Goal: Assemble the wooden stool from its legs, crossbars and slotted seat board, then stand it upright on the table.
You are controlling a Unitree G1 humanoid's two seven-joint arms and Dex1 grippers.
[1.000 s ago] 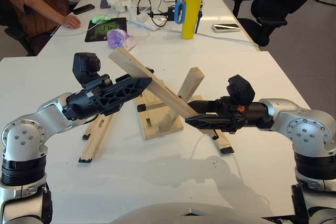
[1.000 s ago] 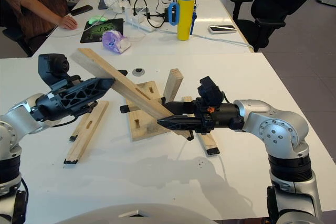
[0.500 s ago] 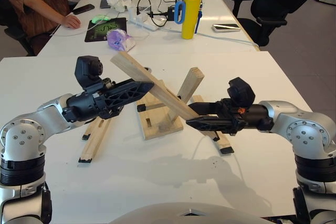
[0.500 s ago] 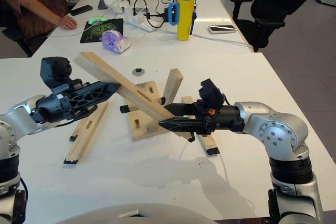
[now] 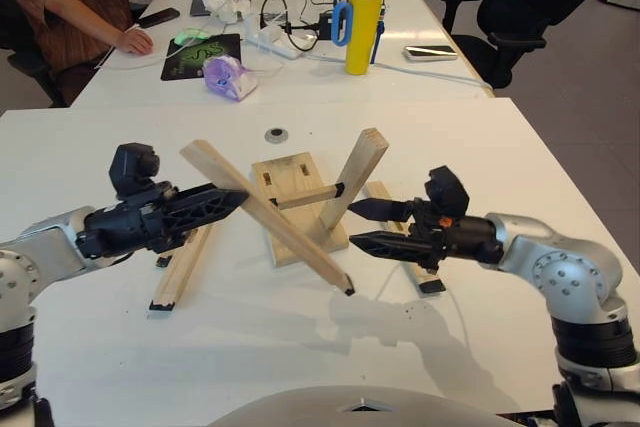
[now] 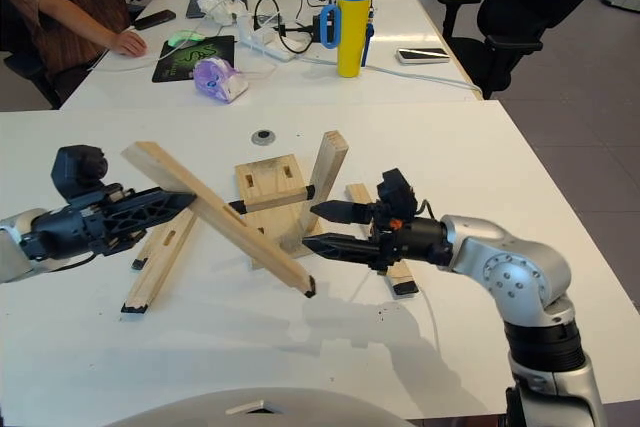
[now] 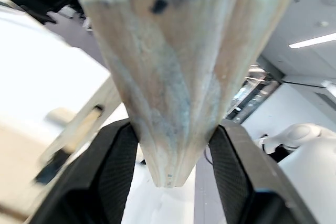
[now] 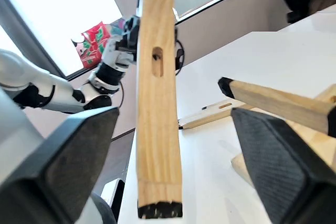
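Stool leg (image 5: 280, 232) is clamped near its upper end between the fingers of the left gripper (image 5: 235, 199). It slants down across the slotted seat board (image 5: 290, 177), and its black-capped foot is low over the table (image 5: 450, 147). The right gripper (image 5: 352, 224) stands wide apart, holding nothing, just beside the board. A second leg (image 5: 358, 175) leans tilted from the board, with a crossbar (image 5: 305, 197) against it. Two more legs lie flat, one on the left (image 5: 183, 267) and one under the right gripper (image 5: 425, 275).
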